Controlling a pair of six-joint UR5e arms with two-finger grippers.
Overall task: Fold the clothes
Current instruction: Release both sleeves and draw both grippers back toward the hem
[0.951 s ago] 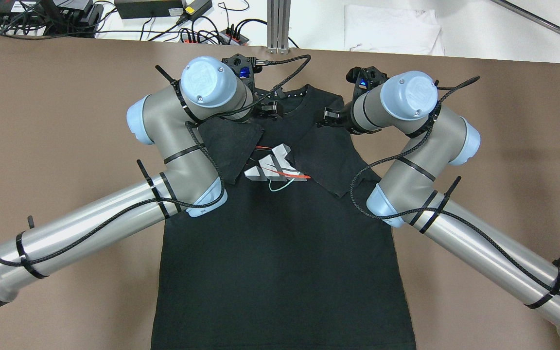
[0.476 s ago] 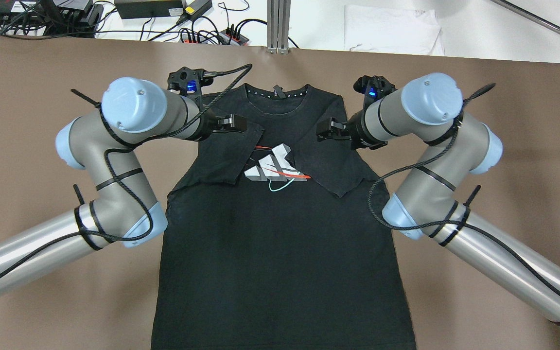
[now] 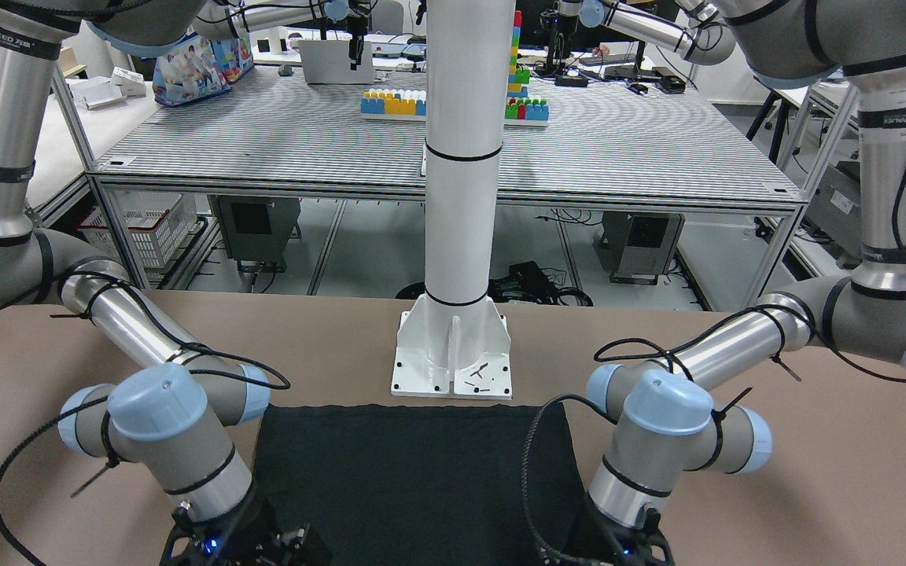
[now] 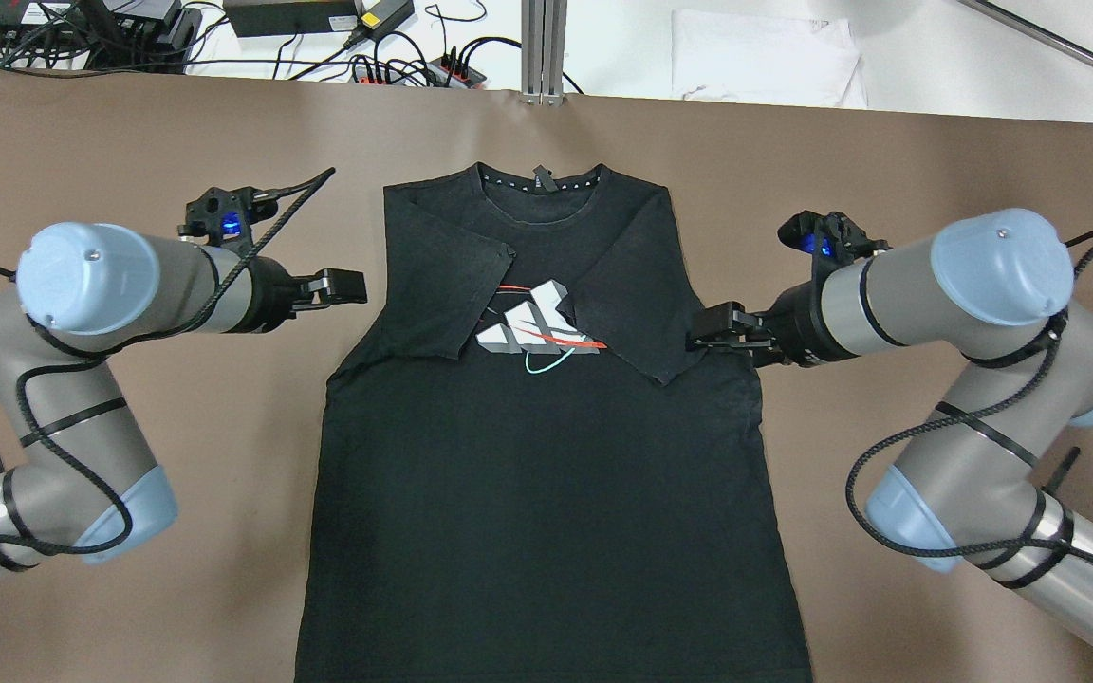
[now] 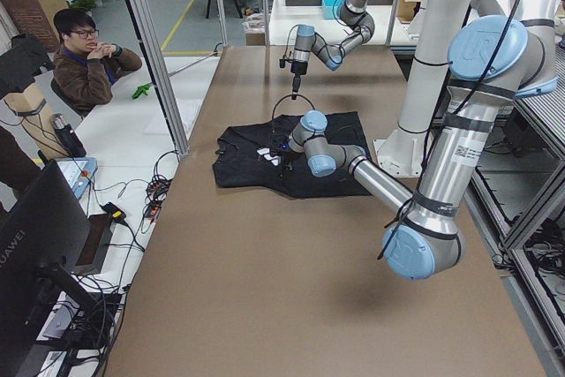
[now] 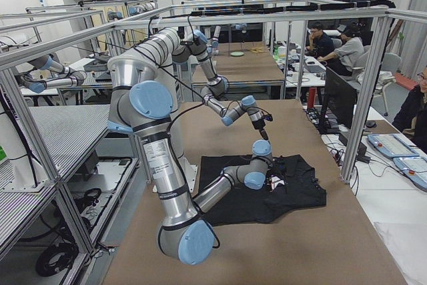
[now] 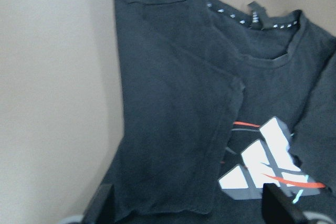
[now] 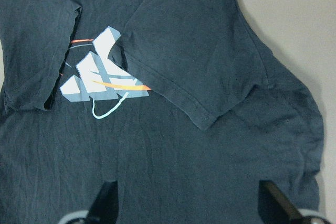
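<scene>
Overhead exterior: black T-shirt (image 4: 546, 474) flat on the brown counter (image 4: 176, 142), both sleeves folded in toward the chest logo (image 4: 532, 327).
Left gripper (image 4: 342, 285): spread wide, empty, beside the shirt's edge.
Right gripper (image 4: 713, 332): spread wide, empty, at the opposite edge.

Open desk (image 4: 129, 142) beyond shirt (image 4: 546, 493) collar; left gripper (image 4: 349, 285) and right gripper (image 4: 698, 337) flank shirt sides; post (image 3: 461, 236) stands just behind shirt hem.
</scene>
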